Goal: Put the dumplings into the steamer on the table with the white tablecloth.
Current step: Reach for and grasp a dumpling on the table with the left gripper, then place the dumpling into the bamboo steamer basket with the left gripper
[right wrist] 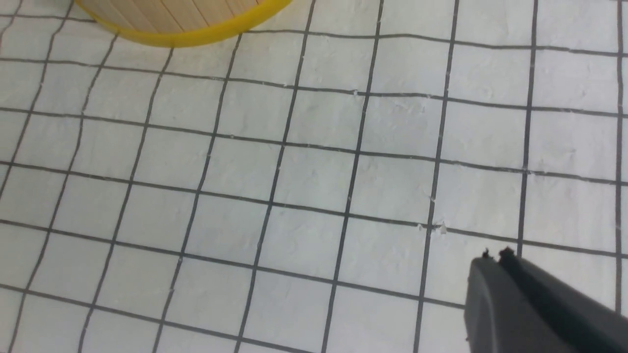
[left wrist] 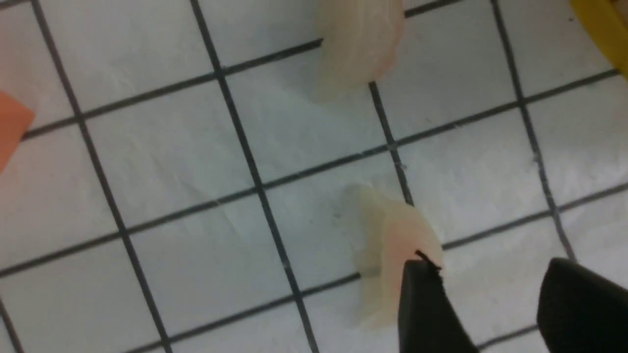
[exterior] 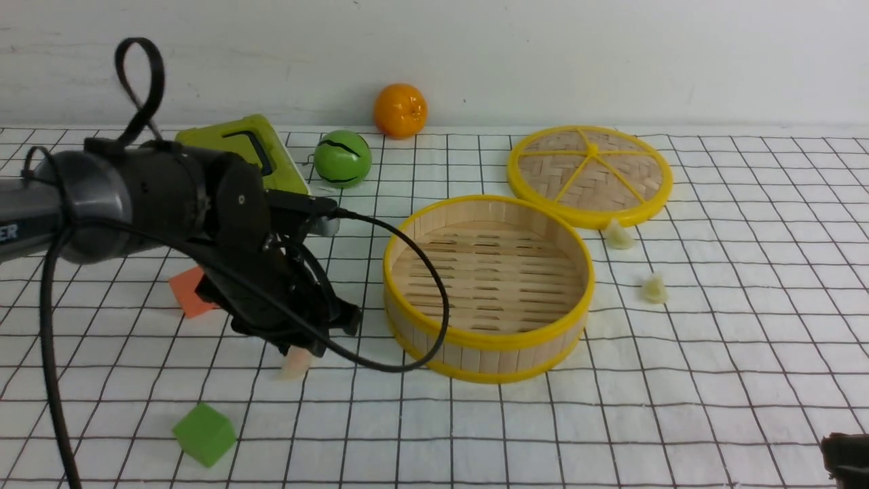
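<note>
The steamer point(exterior: 489, 285) stands open and empty mid-table on the white tablecloth point(exterior: 713, 380). Two pale yellow-green dumplings point(exterior: 619, 236) point(exterior: 655, 288) lie to its right. My left gripper point(exterior: 305, 343) is low over the cloth, left of the steamer, right above a pinkish dumpling point(exterior: 295, 365). In the left wrist view my left gripper point(left wrist: 490, 267) is open right at the dumpling. That dumpling point(left wrist: 392, 240) lies outside the jaws, against one fingertip point(left wrist: 424, 294). A second pinkish dumpling point(left wrist: 360, 44) lies farther off. My right gripper point(right wrist: 495, 257) is shut and empty, also visible at the table's front right corner point(exterior: 845, 458).
The flat woven lid point(exterior: 589, 173) lies behind the steamer to the right. An orange cube point(exterior: 192, 292) and a green cube point(exterior: 204, 433) sit near my left arm. A green ball point(exterior: 342, 158), an orange fruit point(exterior: 400, 110) and a lime-green box point(exterior: 244, 146) stand at the back.
</note>
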Available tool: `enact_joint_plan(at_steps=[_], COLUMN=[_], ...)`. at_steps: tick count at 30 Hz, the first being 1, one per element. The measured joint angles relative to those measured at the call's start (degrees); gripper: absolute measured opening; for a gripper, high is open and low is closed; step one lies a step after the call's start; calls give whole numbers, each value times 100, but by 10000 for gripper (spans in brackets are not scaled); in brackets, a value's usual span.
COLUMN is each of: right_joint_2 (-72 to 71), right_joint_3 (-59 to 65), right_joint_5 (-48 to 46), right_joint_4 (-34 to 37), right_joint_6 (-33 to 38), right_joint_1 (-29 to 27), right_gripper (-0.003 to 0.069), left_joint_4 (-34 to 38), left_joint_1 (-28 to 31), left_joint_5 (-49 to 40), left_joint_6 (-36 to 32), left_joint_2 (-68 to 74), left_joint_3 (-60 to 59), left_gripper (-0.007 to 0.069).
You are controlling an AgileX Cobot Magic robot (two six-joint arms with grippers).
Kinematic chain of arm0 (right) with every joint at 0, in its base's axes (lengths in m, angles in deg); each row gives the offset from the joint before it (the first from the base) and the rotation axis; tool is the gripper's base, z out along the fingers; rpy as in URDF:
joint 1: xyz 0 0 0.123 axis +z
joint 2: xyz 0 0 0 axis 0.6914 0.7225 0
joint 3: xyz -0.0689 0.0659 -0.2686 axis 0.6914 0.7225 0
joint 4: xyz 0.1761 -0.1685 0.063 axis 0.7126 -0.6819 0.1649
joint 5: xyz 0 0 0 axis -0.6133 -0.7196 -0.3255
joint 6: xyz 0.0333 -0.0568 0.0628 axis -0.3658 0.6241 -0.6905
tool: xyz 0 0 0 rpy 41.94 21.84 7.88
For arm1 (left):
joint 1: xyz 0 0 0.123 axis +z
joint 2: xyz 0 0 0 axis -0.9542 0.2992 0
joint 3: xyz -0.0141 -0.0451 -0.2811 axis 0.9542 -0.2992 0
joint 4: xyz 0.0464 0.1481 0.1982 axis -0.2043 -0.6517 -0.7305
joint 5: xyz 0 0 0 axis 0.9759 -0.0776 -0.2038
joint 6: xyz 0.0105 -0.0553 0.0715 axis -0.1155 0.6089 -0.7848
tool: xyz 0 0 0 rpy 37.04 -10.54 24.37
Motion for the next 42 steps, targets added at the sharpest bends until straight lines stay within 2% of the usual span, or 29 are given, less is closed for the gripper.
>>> enact_joint_plan(at_steps=[4, 7, 8, 11, 16, 19, 21, 23, 27, 33, 38, 42], right_joint_2=[0, 0, 0, 0, 0, 0, 0, 0, 0, 0, 0, 0], right_joint_3=[0, 0, 0, 0, 0, 0, 0, 0, 0, 0, 6, 61], right_joint_5=[0, 5, 6, 18, 32, 64, 69, 76, 86, 88, 141, 233], right_joint_4=[18, 36, 42, 50, 84, 84, 103, 136, 148, 148, 148, 148], right_joint_6=[0, 0, 0, 0, 0, 0, 0, 0, 0, 0, 12, 12], right_joint_1=[0, 0, 0, 0, 0, 0, 0, 0, 0, 0, 0, 0], right_gripper=[2, 5, 6, 8, 14, 17, 20, 20, 20, 20, 20, 20], left_joint_4=[-239, -359, -382, -382, -247, 100, 789, 1091, 1290, 946, 218, 37], left_joint_1=[-4, -4, -4, -4, -4, -4, -22, -125, -446, -767, -828, -828], left_joint_5=[88, 132, 143, 163, -217, -539, -596, -571, -509, -515, -696, -728], left_joint_6=[0, 0, 0, 149, 446, 686, 852, 811, 734, 818, 1679, 2094], left_joint_2=[276, 426, 440, 424, 289, 52, -72, -44, 360, 1510, 2205, 2354], left_joint_3=[13, 13, 16, 23, 320, 945, 1642, 2157, 2934, 3788, 4221, 4287], left_gripper=[353, 311, 258, 188, 179, 179, 179, 179, 179, 179, 179, 188])
